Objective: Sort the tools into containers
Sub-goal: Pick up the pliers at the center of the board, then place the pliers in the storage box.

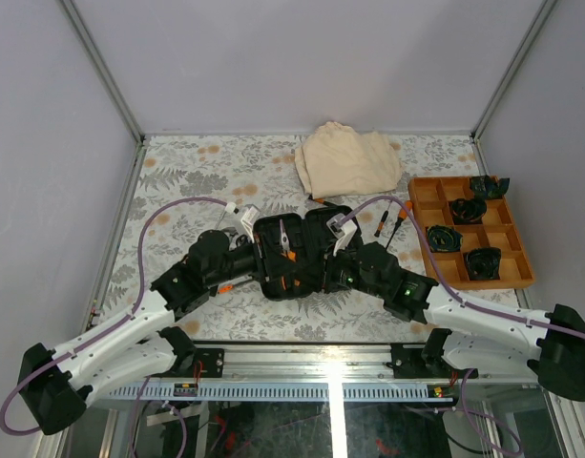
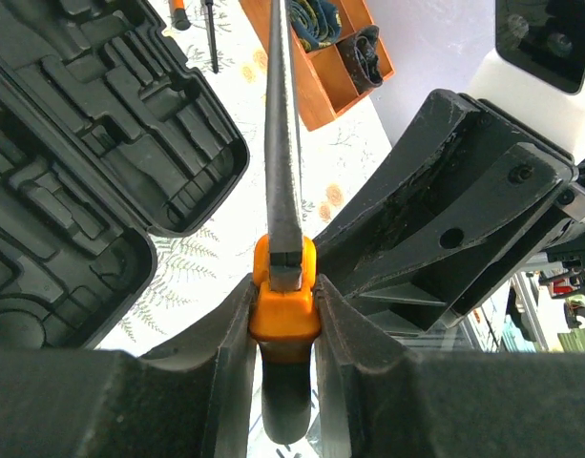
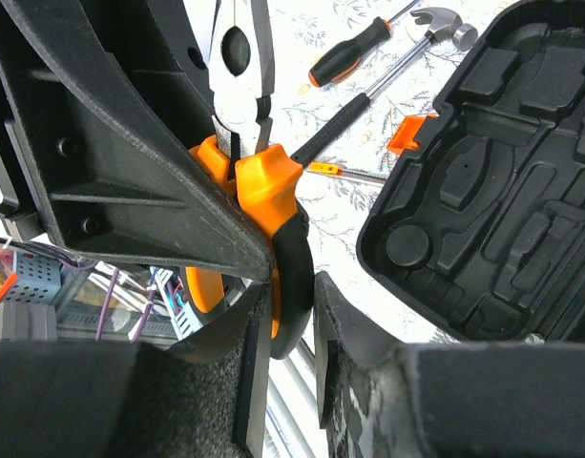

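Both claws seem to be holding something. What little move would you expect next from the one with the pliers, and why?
Probably the right gripper carries the pliers sideways over the open case and lowers them: it is shut on their handle, beside the case, whose nearby slots look empty.

The left arm [image 1: 115, 345] and the right arm [image 1: 488, 320] each combined white moulded link shells with bulky black joint housings, the largest at the base end. A purple cable [image 1: 151, 234] ran in a loop alongside each arm toward the wrist. The left hand [image 2: 284, 310] and the right hand [image 3: 290, 315] were matt black, each with two broad wedge-shaped fingers [image 2: 216, 363] of lightly scuffed plastic, and round screw holes [image 2: 521, 175] were recessed in the finger flanks.
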Robot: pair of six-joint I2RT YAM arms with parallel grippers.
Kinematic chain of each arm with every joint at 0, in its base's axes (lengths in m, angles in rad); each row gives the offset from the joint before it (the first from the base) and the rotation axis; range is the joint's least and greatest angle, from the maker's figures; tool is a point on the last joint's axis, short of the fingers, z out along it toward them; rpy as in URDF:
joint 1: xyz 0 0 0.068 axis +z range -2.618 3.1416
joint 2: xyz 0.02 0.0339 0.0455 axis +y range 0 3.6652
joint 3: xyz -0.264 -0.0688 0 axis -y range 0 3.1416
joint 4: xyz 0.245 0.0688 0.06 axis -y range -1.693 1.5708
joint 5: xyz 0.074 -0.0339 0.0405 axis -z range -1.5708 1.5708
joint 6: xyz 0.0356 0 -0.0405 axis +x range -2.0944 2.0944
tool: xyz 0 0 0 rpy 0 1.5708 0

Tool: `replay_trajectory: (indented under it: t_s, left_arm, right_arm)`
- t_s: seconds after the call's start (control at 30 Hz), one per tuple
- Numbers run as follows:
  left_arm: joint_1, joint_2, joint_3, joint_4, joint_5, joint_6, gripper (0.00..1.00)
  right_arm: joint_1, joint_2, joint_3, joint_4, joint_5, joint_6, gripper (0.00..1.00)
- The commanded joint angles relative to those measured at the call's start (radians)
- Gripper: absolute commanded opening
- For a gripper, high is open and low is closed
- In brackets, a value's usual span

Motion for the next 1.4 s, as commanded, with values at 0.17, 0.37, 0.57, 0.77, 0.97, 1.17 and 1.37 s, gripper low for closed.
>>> replay_trajectory:
  t_s: [0.17,0.37,0.57,0.77,0.97,1.17,1.37]
  left_arm:
    - [0.003,0.000,0.057,0.012,-0.034,0.034,0.34]
    - [0.004,0.000,0.079,-0.039,-0.080,0.047,0.54]
    - [0.005,-0.011,0.094,-0.103,-0.151,0.054,0.62]
    - [0.012,-0.011,0.130,-0.221,-0.290,0.056,0.62]
    - [0.016,-0.037,0.145,-0.266,-0.315,0.076,0.54]
    - [0.016,-0.043,0.178,-0.350,-0.367,0.088,0.48]
    - [0.078,-0.001,0.233,-0.443,-0.385,0.101,0.45]
  right_arm:
    - [-0.001,0.012,0.073,-0.104,0.111,0.023,0.00]
    - [-0.002,0.029,0.096,-0.123,0.147,0.064,0.00]
    - [-0.002,0.039,0.107,-0.165,0.194,0.096,0.00]
    - [-0.001,0.061,0.144,-0.236,0.238,0.103,0.00]
    - [-0.002,0.076,0.164,-0.272,0.283,0.112,0.00]
    - [-0.002,0.141,0.233,-0.330,0.302,0.098,0.00]
    - [-0.002,0.266,0.330,-0.387,0.291,0.085,0.00]
